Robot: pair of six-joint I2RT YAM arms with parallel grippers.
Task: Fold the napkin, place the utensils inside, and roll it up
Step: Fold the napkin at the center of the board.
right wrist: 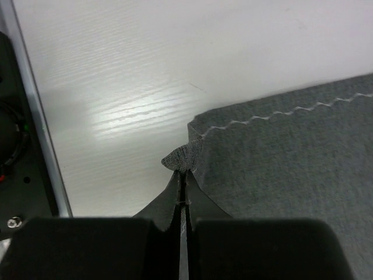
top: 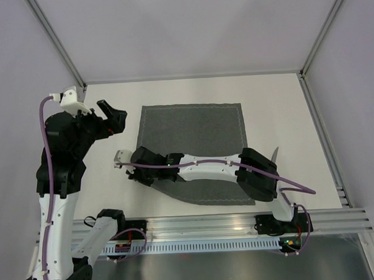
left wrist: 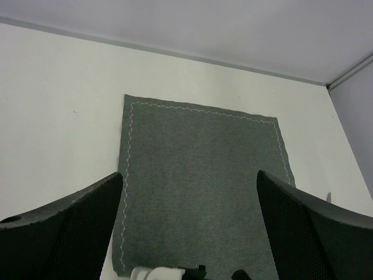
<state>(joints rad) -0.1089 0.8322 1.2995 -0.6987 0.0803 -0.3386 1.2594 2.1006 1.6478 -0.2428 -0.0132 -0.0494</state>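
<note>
The napkin lies flat on the white table except for its lifted near left corner, dark grey with a pale stitched line near its edges. My right arm reaches across its near part to the near left corner. There the right gripper is shut on the napkin's corner, and a small tuft of cloth sticks out past the fingertips. My left gripper hovers left of the napkin's far left corner, open and empty, looking over the napkin. One pale utensil shows at the napkin's right edge, partly hidden by my right arm.
Grey walls and slanted aluminium posts close in the table at the back and sides. A metal rail with the arm bases runs along the near edge. White table surrounds the napkin.
</note>
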